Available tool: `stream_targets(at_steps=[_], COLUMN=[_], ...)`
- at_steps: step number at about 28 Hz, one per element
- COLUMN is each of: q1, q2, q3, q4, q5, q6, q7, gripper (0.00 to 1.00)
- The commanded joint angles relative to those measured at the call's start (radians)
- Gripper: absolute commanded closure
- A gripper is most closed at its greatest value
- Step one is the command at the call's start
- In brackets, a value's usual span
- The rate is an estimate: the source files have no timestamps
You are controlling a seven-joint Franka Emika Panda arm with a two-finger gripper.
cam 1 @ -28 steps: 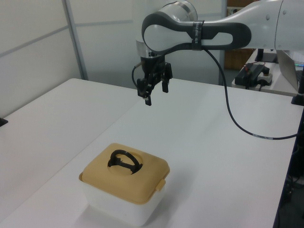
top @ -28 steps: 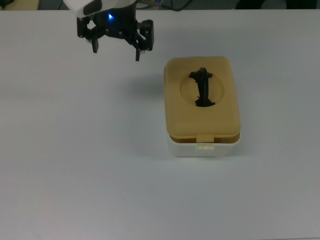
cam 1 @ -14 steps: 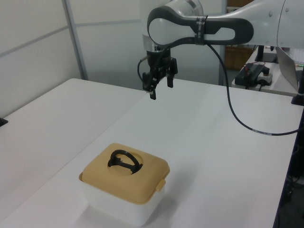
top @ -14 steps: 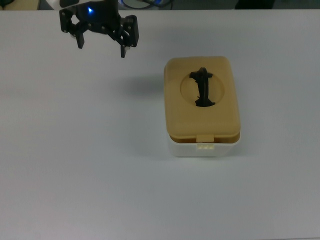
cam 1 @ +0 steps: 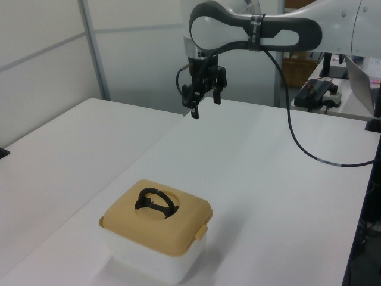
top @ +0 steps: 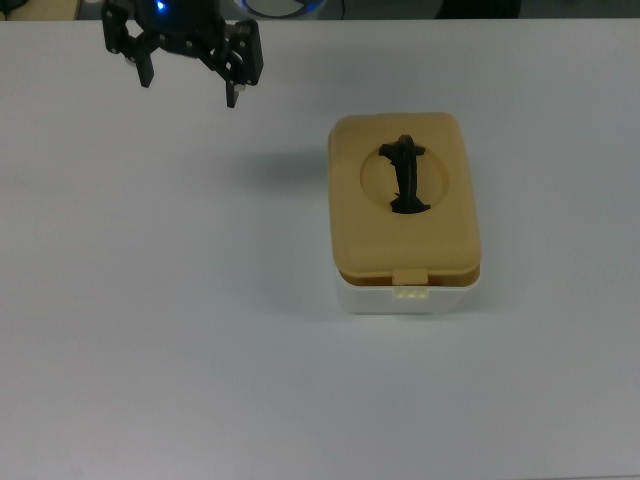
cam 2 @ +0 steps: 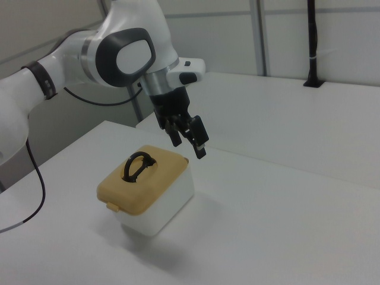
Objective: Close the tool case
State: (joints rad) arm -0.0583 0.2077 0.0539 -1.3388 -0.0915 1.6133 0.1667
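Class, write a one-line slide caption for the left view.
Tan-lidded tool case sits closed on the white table; the arm's open tool hangs empty above the table's far side.

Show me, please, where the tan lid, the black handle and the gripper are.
tan lid (top: 440,235): top view, flat top near the latch side.
black handle (top: 406,175): top view, middle of the bar.
gripper (top: 188,88): top view, midway between the fingertips.

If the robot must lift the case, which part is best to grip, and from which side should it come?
Probably the black handle. It stands upright as an arch in the round recess of the tan lid, so there is room on both its sides. Coming straight down from above, the open pincer could straddle the handle. The smooth, rounded white tub looks too broad to pinch.
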Motion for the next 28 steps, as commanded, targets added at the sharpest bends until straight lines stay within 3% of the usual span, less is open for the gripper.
stream_targets(at_steps=[1, 28], q1=[-0.011, -0.015], q2=[-0.031, -0.037], q3=[-0.005, -0.005], q4=[-0.016, -0.016], q5=[0.027, 0.045], q6=[-0.021, -0.032], q7=[-0.022, -0.079], gripper=[0.00, 0.00])
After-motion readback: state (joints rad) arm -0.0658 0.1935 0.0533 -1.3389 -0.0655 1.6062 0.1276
